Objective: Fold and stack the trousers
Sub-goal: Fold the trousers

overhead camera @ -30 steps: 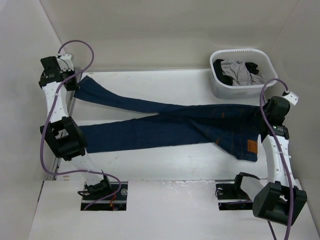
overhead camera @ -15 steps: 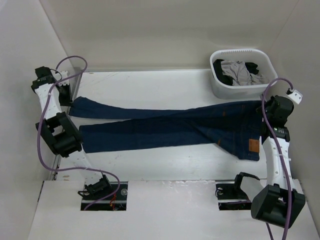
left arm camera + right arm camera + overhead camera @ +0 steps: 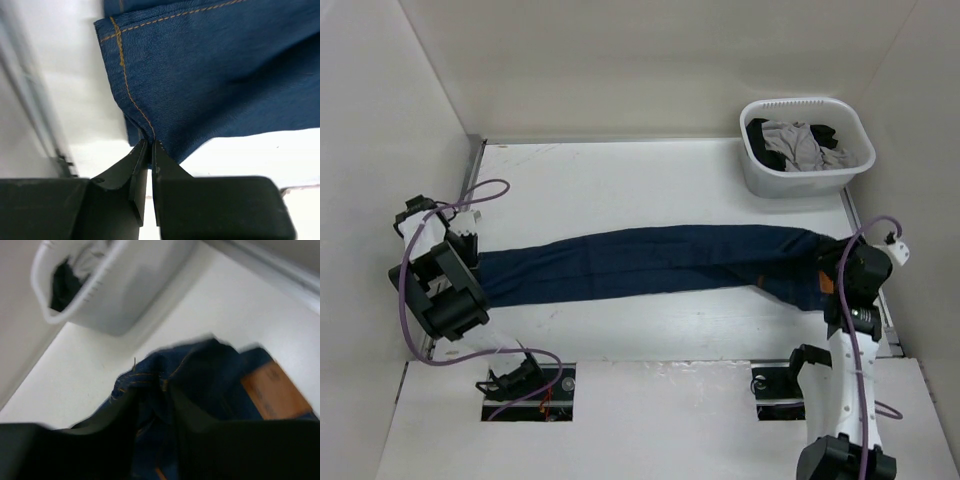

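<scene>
Top view: the dark navy-blue denim trousers [image 3: 650,262] lie leg over leg from 9 to 3 o'clock on the white worktop [image 3: 620,180] (lengthwise fold done, I judge; crosswise folds and stacking remain), with open room toward 12 apart from the white plastic basket [image 3: 758,180] at 1. Left wrist view: the left fingers [image 3: 149,146] are closed on a hem corner beside the worktop's edge. Right wrist view, blurred: the right fingers [image 3: 160,395] are opening, letting go of the bunched waist.
</scene>
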`<action>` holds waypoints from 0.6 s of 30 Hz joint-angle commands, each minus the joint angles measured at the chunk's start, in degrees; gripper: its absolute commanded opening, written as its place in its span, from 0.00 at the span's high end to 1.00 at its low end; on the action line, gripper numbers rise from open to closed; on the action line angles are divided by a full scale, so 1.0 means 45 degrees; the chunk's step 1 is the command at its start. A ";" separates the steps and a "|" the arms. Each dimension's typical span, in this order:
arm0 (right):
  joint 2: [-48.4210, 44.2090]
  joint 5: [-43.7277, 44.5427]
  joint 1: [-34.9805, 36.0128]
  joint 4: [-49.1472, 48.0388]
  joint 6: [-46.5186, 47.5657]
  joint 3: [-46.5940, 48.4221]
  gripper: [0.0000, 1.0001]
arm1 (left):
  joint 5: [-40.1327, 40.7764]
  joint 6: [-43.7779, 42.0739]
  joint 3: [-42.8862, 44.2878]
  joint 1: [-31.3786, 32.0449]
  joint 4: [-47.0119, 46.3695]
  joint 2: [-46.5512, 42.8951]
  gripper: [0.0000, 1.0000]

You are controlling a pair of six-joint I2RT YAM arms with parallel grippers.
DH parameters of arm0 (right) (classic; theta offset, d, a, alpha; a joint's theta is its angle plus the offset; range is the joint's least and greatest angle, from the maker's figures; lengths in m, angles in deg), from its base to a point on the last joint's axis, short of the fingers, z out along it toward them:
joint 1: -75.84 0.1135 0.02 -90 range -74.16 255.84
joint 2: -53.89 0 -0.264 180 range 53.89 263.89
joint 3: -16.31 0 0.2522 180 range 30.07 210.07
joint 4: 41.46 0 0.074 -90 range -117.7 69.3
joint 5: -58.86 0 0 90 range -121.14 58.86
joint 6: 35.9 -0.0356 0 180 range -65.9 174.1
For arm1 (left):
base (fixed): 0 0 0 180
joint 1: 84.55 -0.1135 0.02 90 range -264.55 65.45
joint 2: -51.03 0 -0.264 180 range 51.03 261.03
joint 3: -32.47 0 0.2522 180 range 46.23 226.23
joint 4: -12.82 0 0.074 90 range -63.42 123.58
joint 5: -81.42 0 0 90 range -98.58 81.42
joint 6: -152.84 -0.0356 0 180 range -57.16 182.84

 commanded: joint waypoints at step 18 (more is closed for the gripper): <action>0.1952 0.1061 -0.1427 0.4941 -0.6319 -0.0991 0.00 | 0.0633 -0.1026 0.0107 0.0576 -0.0960 0.0196 0.59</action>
